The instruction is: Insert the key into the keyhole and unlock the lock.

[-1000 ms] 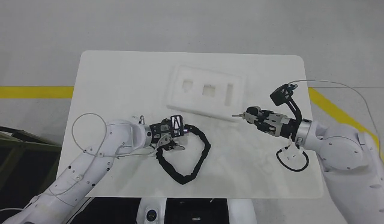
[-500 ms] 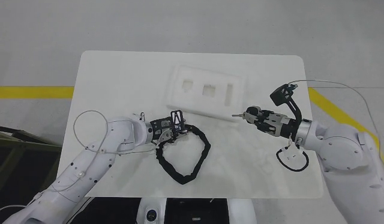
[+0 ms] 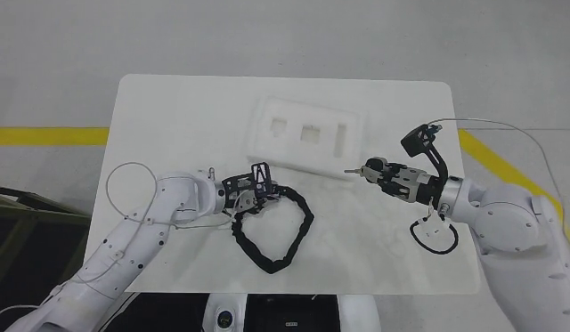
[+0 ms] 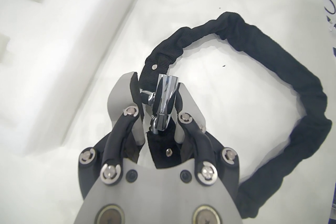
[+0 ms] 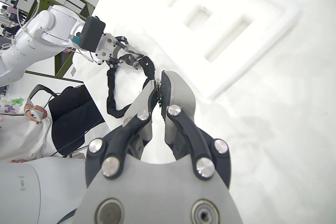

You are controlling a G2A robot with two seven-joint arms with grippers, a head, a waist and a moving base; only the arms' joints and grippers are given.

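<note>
**Open lane between the tools, tray on the far flank**

A bare strip of surface (image 3: pixel 334 203) lies between the left tool (image 3: pixel 256 200) and the right tool (image 3: pixel 362 169), and nothing stands in it. On its far side the foam tray (image 3: pixel 307 134) forms a low wall. The tray's near corner is just beside the right tool's tip, where the key (image 3: pixel 350 169) is pinched. On the near side the chain (image 3: pixel 278 236) loops across the surface, both ends meeting at the left tool. There the lock cylinder (image 4: pixel 164 95) lies between the closing fingers (image 4: pixel 187 104), its outer end uncovered, with the chain's sleeve touching one side. A cable loop (image 3: pixel 434 237) sits by the right arm, well apart from the lane.
</note>
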